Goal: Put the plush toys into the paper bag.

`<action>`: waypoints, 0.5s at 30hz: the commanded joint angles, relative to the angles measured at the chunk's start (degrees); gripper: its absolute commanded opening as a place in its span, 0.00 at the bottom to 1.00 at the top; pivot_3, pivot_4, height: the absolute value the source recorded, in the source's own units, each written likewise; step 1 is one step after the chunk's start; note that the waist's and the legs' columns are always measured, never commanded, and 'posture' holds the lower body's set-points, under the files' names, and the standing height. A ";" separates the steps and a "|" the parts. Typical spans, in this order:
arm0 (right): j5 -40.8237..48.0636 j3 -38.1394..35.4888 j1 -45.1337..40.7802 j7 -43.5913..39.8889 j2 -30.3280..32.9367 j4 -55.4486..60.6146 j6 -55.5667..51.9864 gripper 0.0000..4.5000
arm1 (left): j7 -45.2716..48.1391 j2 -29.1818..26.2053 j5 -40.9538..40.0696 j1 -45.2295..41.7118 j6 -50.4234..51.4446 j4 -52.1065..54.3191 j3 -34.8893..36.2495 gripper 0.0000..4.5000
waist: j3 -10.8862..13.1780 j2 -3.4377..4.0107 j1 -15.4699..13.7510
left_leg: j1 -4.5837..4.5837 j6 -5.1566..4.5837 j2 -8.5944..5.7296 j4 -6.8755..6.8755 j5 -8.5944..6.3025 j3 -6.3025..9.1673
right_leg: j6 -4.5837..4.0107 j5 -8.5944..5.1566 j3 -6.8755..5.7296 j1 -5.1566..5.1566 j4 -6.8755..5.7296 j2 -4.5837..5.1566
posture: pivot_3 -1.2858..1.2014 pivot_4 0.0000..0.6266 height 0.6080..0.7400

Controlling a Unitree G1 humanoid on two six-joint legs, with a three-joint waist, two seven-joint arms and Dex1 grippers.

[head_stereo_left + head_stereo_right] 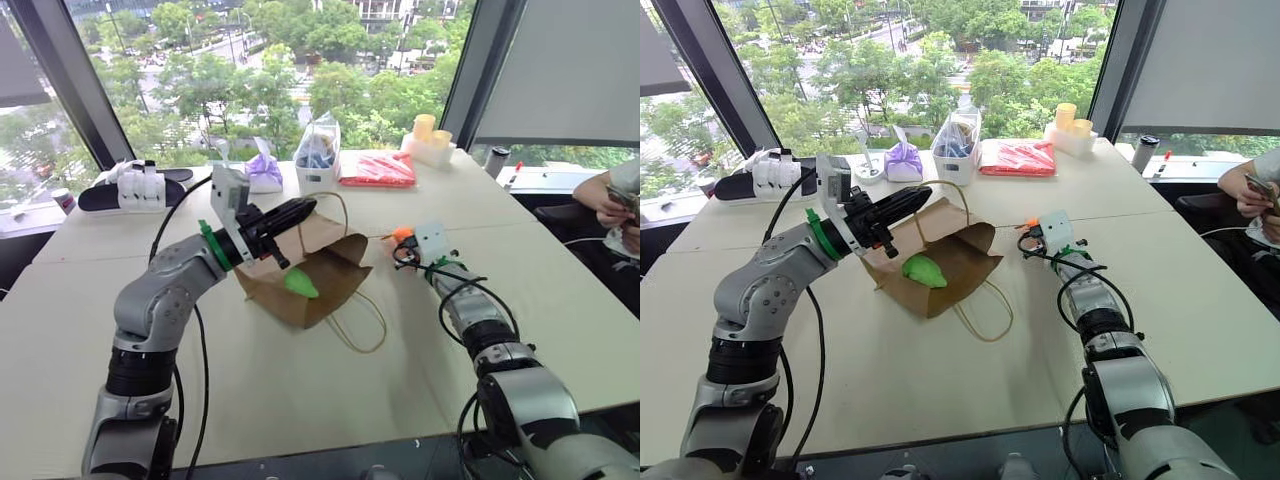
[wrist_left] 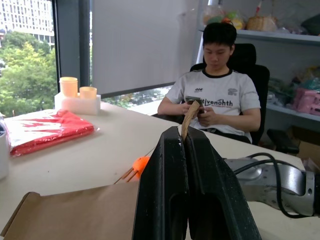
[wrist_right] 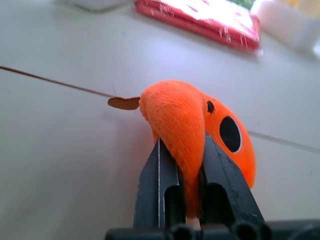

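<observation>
orange plush toy, soft and light, squashes in the right tool; left tool pinches the paper bag handle.

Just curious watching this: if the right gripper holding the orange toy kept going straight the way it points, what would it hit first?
Probably the red packet at the table's far edge; bare table lies between, though depth is hard to judge.

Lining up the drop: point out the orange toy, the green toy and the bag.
orange plush toy (image 3: 192, 120): right wrist view, its body above the fingers.
green plush toy (image 1: 923, 270): right eye view, its middle.
paper bag (image 1: 975, 258): right eye view, inner wall.
</observation>
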State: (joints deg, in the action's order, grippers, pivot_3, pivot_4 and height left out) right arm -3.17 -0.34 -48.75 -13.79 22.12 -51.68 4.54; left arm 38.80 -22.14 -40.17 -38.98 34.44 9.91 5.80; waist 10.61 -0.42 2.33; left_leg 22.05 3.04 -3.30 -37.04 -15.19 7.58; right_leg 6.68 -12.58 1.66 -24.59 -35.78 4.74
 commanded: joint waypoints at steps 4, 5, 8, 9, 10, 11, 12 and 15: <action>15.35 -2.69 23.05 -11.09 4.23 58.74 -23.98 0.01 | 0.40 0.60 -2.51 -1.82 0.09 0.66 1.66 0.00 | 0.00 0.03 -0.44 | 0.16 -0.01 0.00 0.00 -0.02 0.11 | 0.04 -0.03 -0.02 -0.10 0.03 0.00 | 0.52 0.24 1.00; 17.83 -2.98 26.00 -11.02 4.06 65.64 -28.25 0.01 | 0.41 0.66 -2.64 -1.95 0.15 0.40 1.69 0.00 | 0.00 0.03 -0.24 | 0.20 -0.02 0.01 0.01 -0.02 0.13 | 0.04 -0.03 -0.02 -0.14 0.01 0.00 | 0.52 0.24 1.00; 22.28 -3.17 30.47 -9.86 3.78 77.86 -37.98 0.01 | 0.41 0.70 -2.63 -2.39 0.04 -0.17 1.51 0.00 | 0.01 0.03 0.23 | 0.12 -0.03 0.02 -0.05 -0.02 0.01 | 0.03 -0.02 0.04 -0.13 -0.03 -0.01 | 0.52 0.24 1.00; 24.61 -2.85 31.20 -9.57 3.12 81.42 -40.81 0.01 | 0.42 0.75 -2.78 -2.57 0.17 -0.27 1.50 0.00 | 0.02 0.03 0.11 | 0.07 -0.02 0.02 -0.06 -0.02 0.02 | 0.03 -0.02 0.04 -0.07 -0.03 -0.02 | 0.52 0.24 1.00; 26.68 -2.21 31.45 -9.20 2.21 84.28 -43.26 0.01 | 0.52 0.77 -2.94 -2.67 0.33 -0.27 1.45 0.00 | 0.02 0.03 -0.03 | -0.04 -0.02 0.03 -0.06 -0.02 0.03 | 0.02 -0.02 0.03 0.05 -0.02 -0.04 | 0.52 0.24 1.00; 27.80 -1.40 31.29 -8.76 1.38 86.04 -44.86 0.01 | 0.59 0.76 -3.07 -2.69 0.48 -0.20 1.40 0.00 | 0.02 0.02 -0.10 | -0.14 -0.03 0.03 -0.06 -0.02 0.04 | 0.02 -0.02 0.03 0.15 -0.03 -0.05 | 0.52 0.24 1.00; 28.42 -0.26 30.79 -8.11 0.11 86.61 -46.02 0.01 | 0.68 0.75 -3.21 -2.68 0.63 -0.11 1.34 0.00 | 0.02 0.02 -0.10 | -0.24 -0.03 0.03 -0.06 -0.02 0.05 | 0.01 -0.03 0.03 0.25 -0.02 -0.06 | 0.52 0.24 1.00; 26.53 3.60 28.72 -6.94 -2.82 83.78 -46.11 0.01 | 0.58 0.87 -3.55 -2.68 1.04 0.17 1.26 0.00 | 0.02 0.02 -0.08 | -0.31 -0.03 0.04 -0.05 -0.02 0.03 | 0.01 -0.03 0.03 0.29 -0.02 -0.06 | 0.52 0.24 1.00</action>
State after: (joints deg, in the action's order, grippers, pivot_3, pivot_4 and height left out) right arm 23.77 2.17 -18.35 -21.53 20.16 32.30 -42.08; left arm 39.22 -21.13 -42.63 -40.33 35.66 8.86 6.02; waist 10.63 -0.39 2.25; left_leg 21.75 3.01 -3.26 -37.09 -15.20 7.60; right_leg 6.69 -12.61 1.69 -24.30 -35.80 4.68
